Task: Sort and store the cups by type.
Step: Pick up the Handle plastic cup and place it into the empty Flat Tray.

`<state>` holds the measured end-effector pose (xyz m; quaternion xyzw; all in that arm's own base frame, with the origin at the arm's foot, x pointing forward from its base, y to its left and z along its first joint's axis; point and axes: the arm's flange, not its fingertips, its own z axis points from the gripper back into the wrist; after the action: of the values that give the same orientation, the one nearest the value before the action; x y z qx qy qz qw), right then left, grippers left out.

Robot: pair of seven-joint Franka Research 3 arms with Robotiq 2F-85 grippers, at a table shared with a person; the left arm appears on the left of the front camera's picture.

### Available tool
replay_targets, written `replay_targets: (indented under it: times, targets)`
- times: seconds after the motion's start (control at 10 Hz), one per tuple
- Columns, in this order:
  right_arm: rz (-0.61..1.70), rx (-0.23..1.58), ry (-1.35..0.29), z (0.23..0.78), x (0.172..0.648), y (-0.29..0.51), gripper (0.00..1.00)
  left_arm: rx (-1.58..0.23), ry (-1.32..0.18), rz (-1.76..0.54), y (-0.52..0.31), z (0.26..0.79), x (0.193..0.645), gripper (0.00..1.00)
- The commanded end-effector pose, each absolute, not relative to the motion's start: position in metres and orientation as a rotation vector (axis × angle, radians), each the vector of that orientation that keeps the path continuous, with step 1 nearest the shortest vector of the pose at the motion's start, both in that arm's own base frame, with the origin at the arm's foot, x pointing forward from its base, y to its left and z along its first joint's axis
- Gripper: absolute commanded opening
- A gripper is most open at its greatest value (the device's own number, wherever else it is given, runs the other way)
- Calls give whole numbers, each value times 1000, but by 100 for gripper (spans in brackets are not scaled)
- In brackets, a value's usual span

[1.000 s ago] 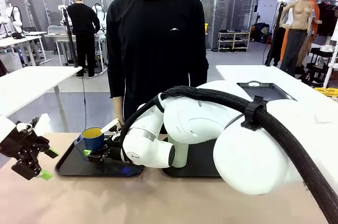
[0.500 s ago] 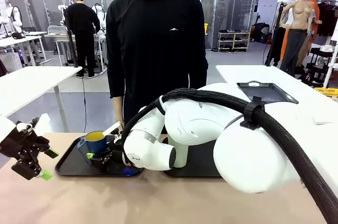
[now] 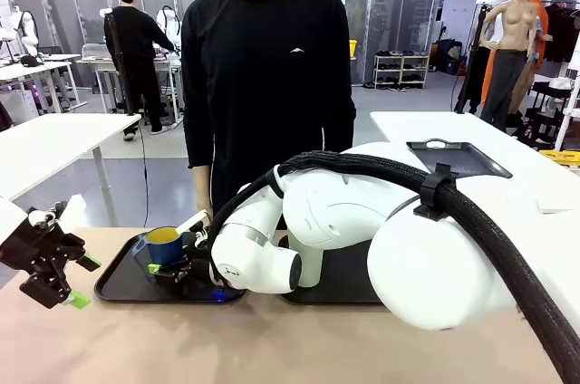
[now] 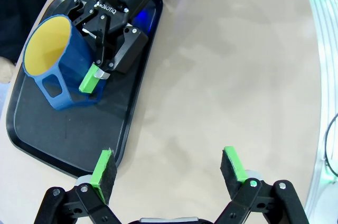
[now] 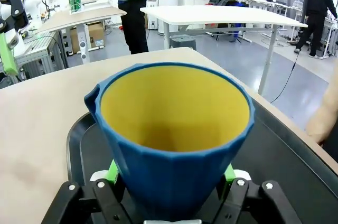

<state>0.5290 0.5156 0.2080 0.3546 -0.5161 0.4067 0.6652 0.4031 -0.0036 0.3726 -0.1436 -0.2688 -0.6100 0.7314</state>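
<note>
Blue mug [image 4: 58,60], yellow inside, sits gripped by the right gripper [image 4: 97,78] on the black tray [image 4: 63,139], release pending. Left gripper [image 4: 168,168] hangs wide open, empty, beside the tray.

A beige table [image 3: 181,348] is seen. Two black trays [image 3: 122,284] are laid on it, side by side

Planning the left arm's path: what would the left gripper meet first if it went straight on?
Probably the bare tan table; the open left gripper points down at it, left of the black tray.
</note>
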Motion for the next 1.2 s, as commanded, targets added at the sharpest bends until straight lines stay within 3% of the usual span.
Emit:
replay_targets:
  times: [0.0, 0.1, 0.2, 1.1]
  targets:
    - [895, 769, -1173, 188, 479, 505, 83, -294, -588, -1341, -4, 373, 403, 100]
    - [890, 772, -1171, 190, 478, 504, 97, -294, -588, -1341, -4, 373, 403, 100]
    - [890, 773, -1170, 192, 475, 502, 100, -294, -588, -1341, -4, 373, 403, 100]
    - [903, 747, -1110, 213, 445, 483, 100, -294, -588, -1341, -4, 373, 403, 100]
